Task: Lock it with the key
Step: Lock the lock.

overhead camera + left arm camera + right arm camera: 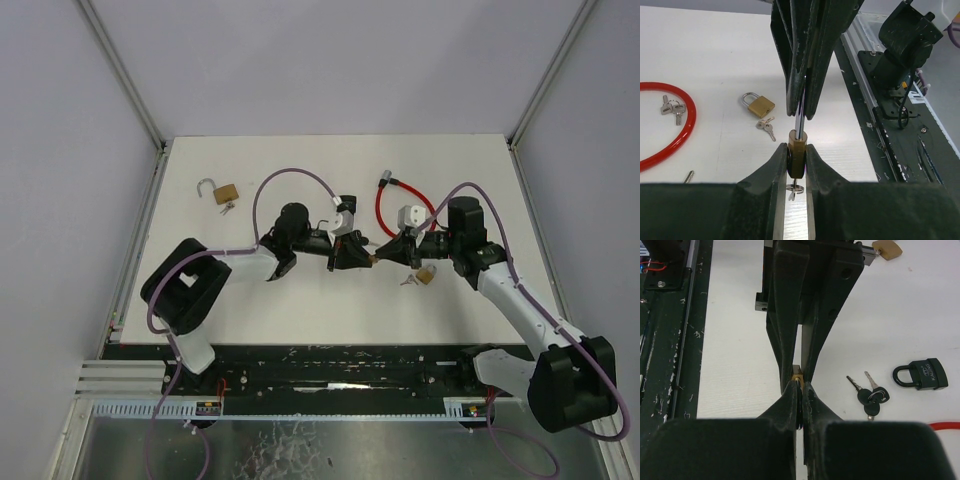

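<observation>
Item: brass padlock [796, 146], pinched between the left gripper [796, 156] fingers. Its shackle [800, 120] is clamped by the right gripper [800, 390]. A spare padlock [759, 105] lies at ten o'clock.

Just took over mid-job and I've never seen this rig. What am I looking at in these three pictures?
A left robot arm and a right robot arm are bolted at the near edge of a white table. The overhead picture shows both; the other two come from a camera on each wrist. The left arm's fingers pinch a small brass padlock by its body; the right arm's fingers grip its steel shackle. Lying on it: a red cable lock, an open brass padlock, a closed brass padlock with keys, a black padlock and black-headed keys.
</observation>
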`<act>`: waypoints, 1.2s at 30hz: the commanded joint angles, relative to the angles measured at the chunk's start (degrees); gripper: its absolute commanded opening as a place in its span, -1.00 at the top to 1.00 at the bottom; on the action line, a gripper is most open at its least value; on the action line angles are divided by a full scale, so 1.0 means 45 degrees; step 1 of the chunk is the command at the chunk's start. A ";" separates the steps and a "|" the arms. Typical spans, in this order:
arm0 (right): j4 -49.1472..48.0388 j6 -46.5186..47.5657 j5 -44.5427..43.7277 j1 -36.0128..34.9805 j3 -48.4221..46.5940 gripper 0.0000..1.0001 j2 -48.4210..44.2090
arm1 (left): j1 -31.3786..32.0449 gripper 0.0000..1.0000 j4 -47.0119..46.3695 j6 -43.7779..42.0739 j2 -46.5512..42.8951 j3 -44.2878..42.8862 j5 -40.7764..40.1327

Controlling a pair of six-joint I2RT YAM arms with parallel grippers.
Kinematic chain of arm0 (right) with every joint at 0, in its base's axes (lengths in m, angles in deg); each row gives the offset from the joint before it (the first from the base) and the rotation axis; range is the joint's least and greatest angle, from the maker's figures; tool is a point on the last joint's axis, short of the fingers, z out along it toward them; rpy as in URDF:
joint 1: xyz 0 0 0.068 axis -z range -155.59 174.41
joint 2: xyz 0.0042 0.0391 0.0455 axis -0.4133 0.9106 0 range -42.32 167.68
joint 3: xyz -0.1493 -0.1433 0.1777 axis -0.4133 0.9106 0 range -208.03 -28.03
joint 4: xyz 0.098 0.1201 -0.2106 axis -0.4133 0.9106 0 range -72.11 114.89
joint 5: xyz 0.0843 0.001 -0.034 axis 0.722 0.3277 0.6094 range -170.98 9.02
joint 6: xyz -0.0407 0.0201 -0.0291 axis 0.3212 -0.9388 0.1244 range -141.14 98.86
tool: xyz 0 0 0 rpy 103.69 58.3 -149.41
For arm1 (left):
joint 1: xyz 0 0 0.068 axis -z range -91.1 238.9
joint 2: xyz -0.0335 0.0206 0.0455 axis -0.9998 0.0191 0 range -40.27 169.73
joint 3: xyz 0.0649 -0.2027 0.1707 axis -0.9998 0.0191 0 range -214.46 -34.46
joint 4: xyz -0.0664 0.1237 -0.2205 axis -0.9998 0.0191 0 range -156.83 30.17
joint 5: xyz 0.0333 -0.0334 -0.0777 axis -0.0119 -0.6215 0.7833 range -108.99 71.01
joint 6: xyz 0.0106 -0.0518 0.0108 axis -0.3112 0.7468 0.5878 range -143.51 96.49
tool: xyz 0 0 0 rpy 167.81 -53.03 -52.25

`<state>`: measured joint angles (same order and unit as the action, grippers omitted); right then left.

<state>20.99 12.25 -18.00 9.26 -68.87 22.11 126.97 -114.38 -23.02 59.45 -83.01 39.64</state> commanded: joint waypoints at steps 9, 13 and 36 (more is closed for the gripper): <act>0.1756 -0.0684 0.0316 0.1431 -0.0882 1.00 -0.0871 | 0.0199 0.55 -0.6143 0.1436 -0.1125 0.0360 0.0050; 0.1794 -0.1136 0.1111 0.2607 -0.0876 1.00 -0.2200 | 0.0213 0.04 -0.5166 0.0780 -0.1907 0.0868 -0.0783; 0.1915 -0.1298 0.3235 0.4072 -0.0614 1.00 -0.3268 | 0.1422 -0.17 0.0520 -0.2803 -0.2401 0.0301 -0.3858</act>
<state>30.14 6.04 -6.35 27.18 -71.56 8.21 131.80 -120.96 -30.91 46.73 -77.24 26.33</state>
